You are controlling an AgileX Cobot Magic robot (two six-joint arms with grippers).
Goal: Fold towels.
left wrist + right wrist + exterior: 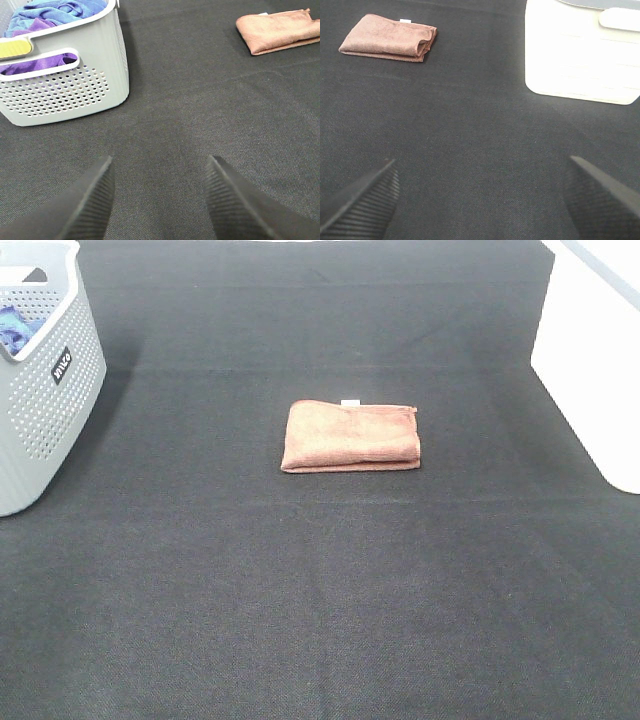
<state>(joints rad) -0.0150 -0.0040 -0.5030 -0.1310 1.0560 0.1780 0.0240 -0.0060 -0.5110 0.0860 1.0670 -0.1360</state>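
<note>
Now, with both our left tool [157, 200] and right tool [480, 200] released, a careless grab could undo the folded towel [351, 437] (tag at 12 o'clock).

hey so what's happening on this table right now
Nothing is being handled at this moment. The reddish-brown towel lies folded in the middle of the black table. Both the left gripper and right gripper are open and empty, away from it. A grey basket of cloths stands at the left.
</note>
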